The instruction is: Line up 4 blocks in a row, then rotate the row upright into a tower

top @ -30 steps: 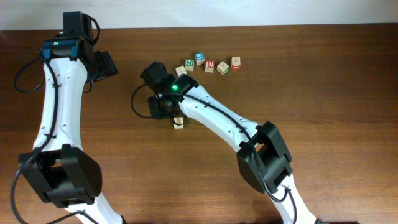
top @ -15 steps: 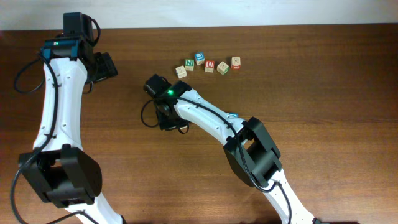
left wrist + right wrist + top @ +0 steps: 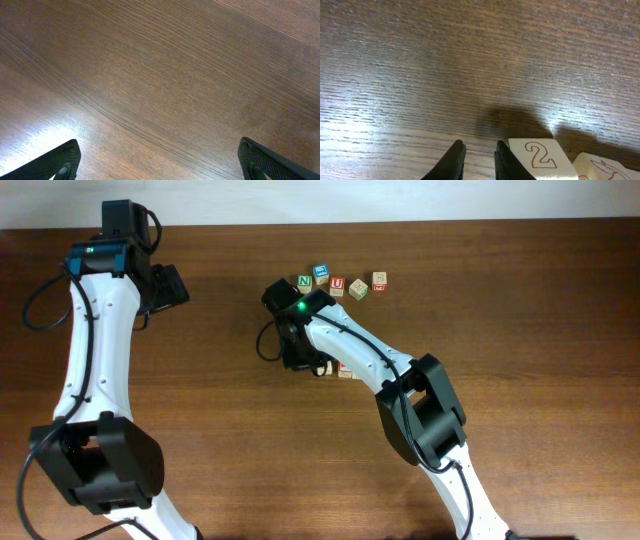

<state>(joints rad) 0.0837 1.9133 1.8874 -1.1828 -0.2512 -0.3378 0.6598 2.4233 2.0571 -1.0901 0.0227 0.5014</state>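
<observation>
Along the far row sit the blue-faced block (image 3: 321, 274), a pale block (image 3: 358, 288) and the red-bordered block (image 3: 379, 280). My right gripper (image 3: 312, 363) (image 3: 480, 160) is low over the table, jaws almost together with only bare wood in the slit. A pale block printed "2" (image 3: 540, 157) (image 3: 325, 367) rests against the outer side of its right finger. Another pale block (image 3: 602, 167) (image 3: 346, 370) lies just beyond, partly under the arm. My left gripper (image 3: 172, 284) (image 3: 160, 165) hangs open over bare wood at the far left.
A green "N" cube (image 3: 304, 282) and a red "U" cube (image 3: 337, 284) stand in the same far row. The right arm (image 3: 370, 365) crosses the middle of the table (image 3: 520, 380). A black cable (image 3: 268, 340) loops beside the right wrist.
My right gripper swung to the right and slightly away from me. The pale block that lay beside it now lies further right, next to a second pale block. The left arm stayed still.
</observation>
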